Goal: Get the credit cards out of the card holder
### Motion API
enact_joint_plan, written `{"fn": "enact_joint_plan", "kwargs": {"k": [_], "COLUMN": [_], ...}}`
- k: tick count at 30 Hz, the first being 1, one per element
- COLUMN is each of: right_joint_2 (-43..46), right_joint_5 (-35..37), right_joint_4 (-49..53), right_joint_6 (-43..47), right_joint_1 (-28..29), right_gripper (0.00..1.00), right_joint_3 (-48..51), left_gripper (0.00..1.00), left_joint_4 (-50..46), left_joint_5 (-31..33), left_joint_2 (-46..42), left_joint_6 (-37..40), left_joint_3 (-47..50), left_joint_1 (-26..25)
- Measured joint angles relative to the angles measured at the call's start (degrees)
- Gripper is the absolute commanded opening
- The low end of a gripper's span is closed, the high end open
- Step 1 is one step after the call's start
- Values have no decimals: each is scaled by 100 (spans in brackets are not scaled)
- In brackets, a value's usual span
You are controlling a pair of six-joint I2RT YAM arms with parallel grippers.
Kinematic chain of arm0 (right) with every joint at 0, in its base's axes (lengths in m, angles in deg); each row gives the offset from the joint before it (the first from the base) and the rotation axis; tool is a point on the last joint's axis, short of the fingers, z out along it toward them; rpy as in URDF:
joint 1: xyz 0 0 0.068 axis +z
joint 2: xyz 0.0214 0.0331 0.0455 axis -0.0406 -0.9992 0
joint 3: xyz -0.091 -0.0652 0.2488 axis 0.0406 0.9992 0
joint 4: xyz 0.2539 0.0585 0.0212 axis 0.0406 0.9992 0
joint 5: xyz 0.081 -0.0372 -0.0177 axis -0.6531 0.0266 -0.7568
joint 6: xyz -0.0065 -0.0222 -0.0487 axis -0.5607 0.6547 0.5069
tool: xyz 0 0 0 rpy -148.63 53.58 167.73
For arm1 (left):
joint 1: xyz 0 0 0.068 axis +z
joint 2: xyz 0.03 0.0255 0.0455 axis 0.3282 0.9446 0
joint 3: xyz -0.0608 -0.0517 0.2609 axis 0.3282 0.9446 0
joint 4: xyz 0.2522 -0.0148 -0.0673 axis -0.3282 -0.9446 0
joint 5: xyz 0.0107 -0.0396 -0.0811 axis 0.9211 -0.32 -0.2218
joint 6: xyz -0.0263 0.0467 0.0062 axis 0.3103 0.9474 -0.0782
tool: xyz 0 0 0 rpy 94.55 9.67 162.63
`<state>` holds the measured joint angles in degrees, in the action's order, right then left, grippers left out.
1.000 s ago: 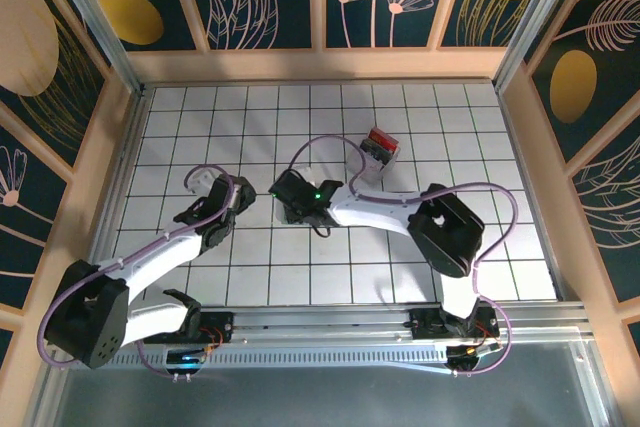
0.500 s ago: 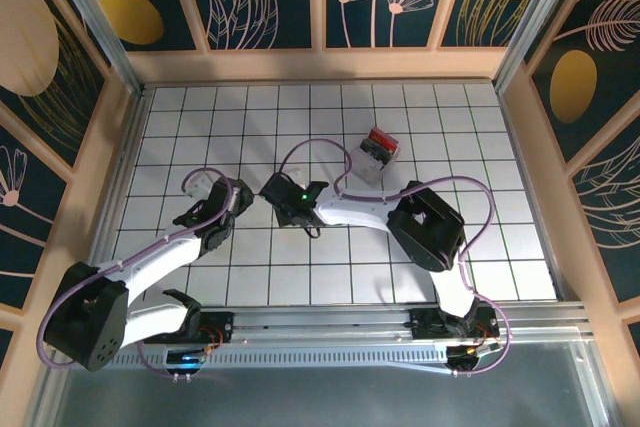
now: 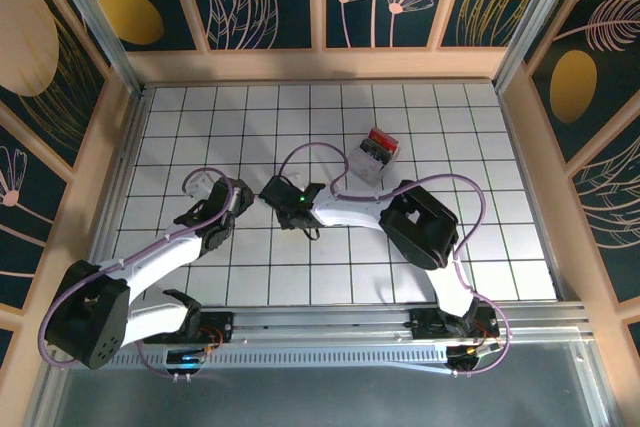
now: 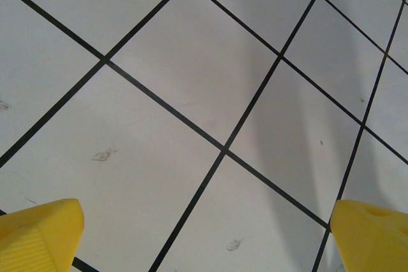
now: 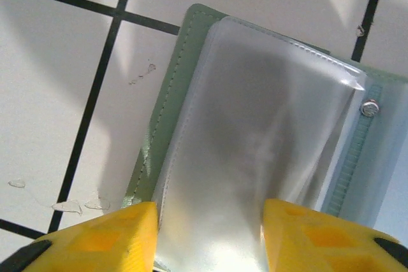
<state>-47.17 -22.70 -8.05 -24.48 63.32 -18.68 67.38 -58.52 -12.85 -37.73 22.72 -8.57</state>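
The card holder [image 5: 159,119] lies open on the tiles, a grey-green panel with clear plastic sleeves [image 5: 255,125] and a small snap. My right gripper [image 5: 210,240] hangs close above it, jaws part open. Its yellow fingers [image 5: 95,237] stand on either side of the top sleeve. I cannot tell whether they press on it. No credit cards are visible; the sleeve looks cloudy and blank. From above, the right gripper [image 3: 284,199] covers the card holder. My left gripper [image 4: 207,240] is wide open over bare tile, and it sits just left of the right one [image 3: 212,209].
A clear plastic box [image 3: 378,147] with red and black contents stands behind and to the right of the right gripper. Wooden walls [image 3: 320,65] ring the tiled floor. The right arm's elbow [image 3: 420,227] is raised high over the right front tiles.
The right gripper has slid a little to the left, with its elbow following. Its jaws have narrowed. The left arm has stayed where it was.
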Motion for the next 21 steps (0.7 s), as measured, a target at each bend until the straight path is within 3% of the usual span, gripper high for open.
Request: {"fn": "enact_joint_plan", "kwargs": {"k": [8, 21], "right_joint_2": [136, 190], "right_joint_5": [-146, 186], "right_joint_4": [-203, 26], "right_joint_6": [-24, -133], "right_joint_1": [-109, -133], "right_gripper": [29, 37], "right_joint_3": [212, 219], "left_gripper": [99, 99], "left_joint_4": [2, 17], "left_joint_5": [0, 2], "left_joint_2": [0, -33], "left_joint_6": [20, 168], "left_joint_3": [0, -46], "left_joint_1": [0, 0]}}
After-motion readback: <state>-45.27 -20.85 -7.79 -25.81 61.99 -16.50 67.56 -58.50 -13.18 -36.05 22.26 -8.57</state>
